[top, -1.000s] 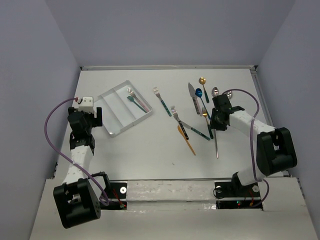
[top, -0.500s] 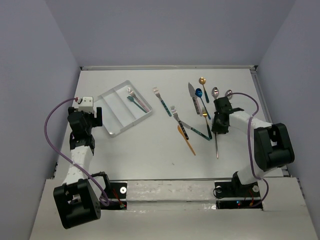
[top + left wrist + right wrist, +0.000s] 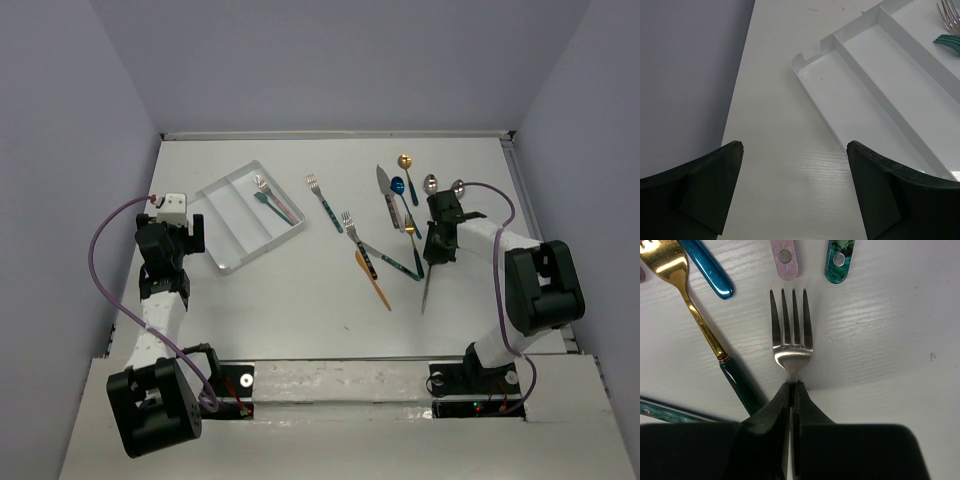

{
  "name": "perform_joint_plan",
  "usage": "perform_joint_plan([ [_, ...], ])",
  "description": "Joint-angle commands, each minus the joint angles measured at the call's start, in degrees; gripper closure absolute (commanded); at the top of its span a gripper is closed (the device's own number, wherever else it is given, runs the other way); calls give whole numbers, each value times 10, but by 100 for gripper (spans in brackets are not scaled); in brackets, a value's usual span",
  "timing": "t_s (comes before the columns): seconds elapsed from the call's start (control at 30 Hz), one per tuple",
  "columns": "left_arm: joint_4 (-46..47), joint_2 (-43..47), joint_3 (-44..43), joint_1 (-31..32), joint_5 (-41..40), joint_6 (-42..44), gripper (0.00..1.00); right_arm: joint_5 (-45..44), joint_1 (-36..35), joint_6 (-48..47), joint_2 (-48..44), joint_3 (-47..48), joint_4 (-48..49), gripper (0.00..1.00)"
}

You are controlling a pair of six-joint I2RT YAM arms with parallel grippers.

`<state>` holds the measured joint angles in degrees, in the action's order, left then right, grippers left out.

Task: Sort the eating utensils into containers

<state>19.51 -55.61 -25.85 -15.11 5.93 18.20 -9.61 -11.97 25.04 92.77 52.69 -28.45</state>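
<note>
My right gripper (image 3: 791, 386) is shut on the neck of a silver fork (image 3: 791, 335), just below its tines. From above, the right gripper (image 3: 437, 247) sits right of centre, and the silver fork's handle (image 3: 427, 288) trails toward the near edge. Several other utensils lie around it: a gold fork (image 3: 412, 240), blue spoon (image 3: 403, 195), silver knife (image 3: 385, 188) and orange knife (image 3: 372, 278). The clear three-compartment tray (image 3: 232, 215) is at the left, with two utensils (image 3: 270, 198) in its far compartment. My left gripper (image 3: 795, 147) is open over bare table beside the tray (image 3: 865, 100).
Two more forks (image 3: 325, 203) (image 3: 360, 243) lie between the tray and the right-hand cluster. A gold spoon (image 3: 406, 165) and two silver spoons (image 3: 430, 185) (image 3: 457, 187) lie behind the right gripper. Handle ends, pink (image 3: 785, 257) and green (image 3: 839, 257), lie just beyond the fork's tines.
My right gripper has closed onto the silver fork's neck. The fork's handle end has swung a little to the left. The left arm has not moved.
</note>
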Motion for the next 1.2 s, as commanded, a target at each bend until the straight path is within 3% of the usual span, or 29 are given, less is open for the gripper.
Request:
perform_joint_plan([
  [0.0,28,13,4,-2,5,6,1,4,4,-16,-19,-10,16,100],
  [0.13,26,9,3,-2,7,5,1,-23,-5,-29,-92,45,-14,100],
  [0.27,26,5,1,-1,10,3,1,-100,-90,-40,-115,180,-14,100],
  [0.33,26,5,2,-2,7,3,1,-119,-168,-101,-75,271,36,100],
  [0.37,26,5,2,-2,7,3,1,-111,-190,-102,-75,272,59,100],
  [0.53,29,10,4,-2,0,3,1,63,-271,-174,128,532,153,100],
  [0.6,30,10,4,-2,-2,2,1,85,-289,-209,206,632,148,100],
  [0.63,30,9,4,-2,-4,2,1,92,-306,-236,281,726,145,100],
  [0.77,32,6,4,-2,-6,2,1,88,-326,-278,443,913,130,100],
  [0.87,35,3,5,-2,-7,3,1,81,-326,-290,505,951,134,100],
  [1.17,44,-2,11,-2,-9,7,1,92,-336,-261,536,876,157,100],
])
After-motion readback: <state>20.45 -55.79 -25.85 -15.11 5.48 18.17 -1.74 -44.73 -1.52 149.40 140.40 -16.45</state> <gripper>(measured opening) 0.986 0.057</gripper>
